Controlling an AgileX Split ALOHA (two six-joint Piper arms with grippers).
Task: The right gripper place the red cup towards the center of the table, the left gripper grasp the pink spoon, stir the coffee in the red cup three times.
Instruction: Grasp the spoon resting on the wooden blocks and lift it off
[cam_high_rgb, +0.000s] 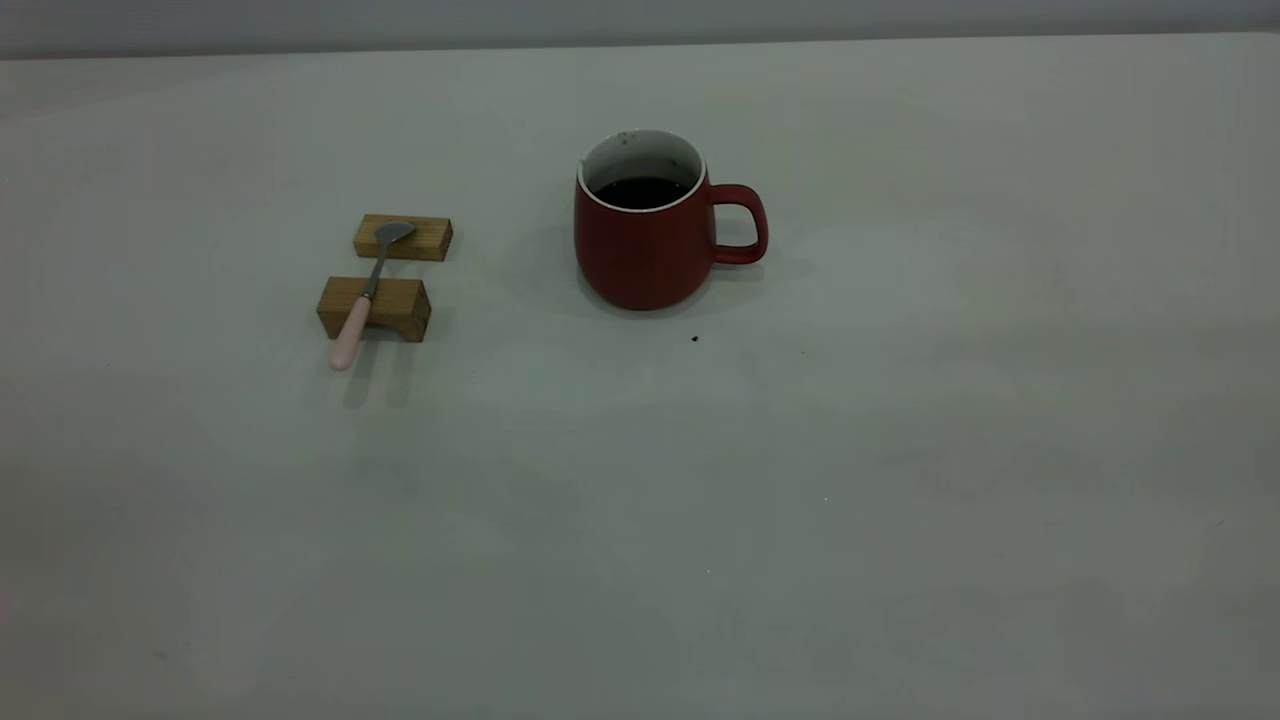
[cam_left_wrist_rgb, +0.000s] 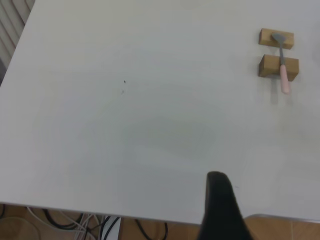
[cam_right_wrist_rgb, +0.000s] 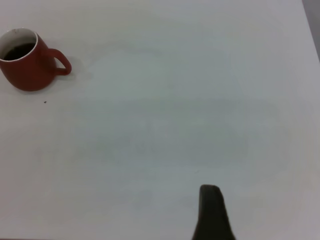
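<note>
On the table (cam_high_rgb: 900, 500), nothing is being handled yet, and neither arm shows in the outside view. The red cup (cam_high_rgb: 645, 235) stands upright near the middle of the far half, handle pointing toward the right arm's side, coffee (cam_high_rgb: 641, 192) dark inside its white wall. Well to its left lies the pink spoon (cam_high_rgb: 362, 303), bridged across 2 wooden blocks (cam_high_rgb: 375, 308), bowl resting on the far block, pink handle sticking out past the near one, clear of the surface.

From the left wrist view only 1 dark finger of the left gripper (cam_left_wrist_rgb: 220, 210) pokes into the picture, near the table edge and well apart from the spoon; I cannot tell how its fingers stand. Same story on the right: 1 finger of the right gripper (cam_right_wrist_rgb: 212, 212) shows, far from the cup, and its spread is hidden from me.

My read: this is the very start, step 1 not yet begun. The right arm needs to reach across and take the cup, the handle side being the one that faces it, and keep it level as it shifts, because that coffee will slop. After that the left arm has a raised handle to pinch, which should make the pickup easy.

Surface is plain, off-white, matte, with a few tiny dark specks in front of the cup. Beyond the far edge runs a pale grey wall; under the near edge, in the left wrist view, cables hang over a wood-toned floor.
</note>
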